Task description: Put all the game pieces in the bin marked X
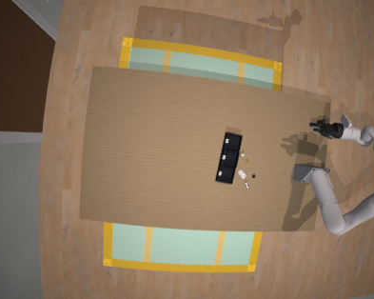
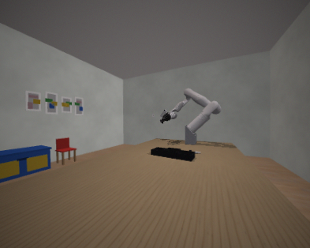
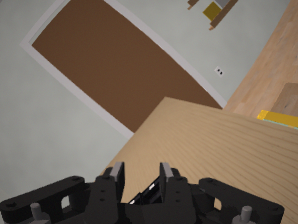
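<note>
A black row of three bins [image 1: 228, 157] lies at the middle of the table; it also shows in the exterior view [image 2: 173, 153]. I cannot read the bins' marks. Several small things lie just right of the bins: a white piece [image 1: 242, 174], a dark piece [image 1: 253, 176], a small white thing [image 1: 246, 186] and two tiny things [image 1: 245, 154]. They are too small to identify. My gripper [image 1: 316, 126] [image 2: 162, 119] hangs high in the air over the table's right edge, far from the bins. In the wrist view its fingers stand close together with nothing between them.
The arm's base [image 1: 307, 172] stands at the table's right edge. Green and yellow mats [image 1: 200, 63] lie on the floor beyond both long sides of the table. A red chair [image 2: 65, 148] and a blue cabinet [image 2: 17, 162] stand by the left wall in the exterior view.
</note>
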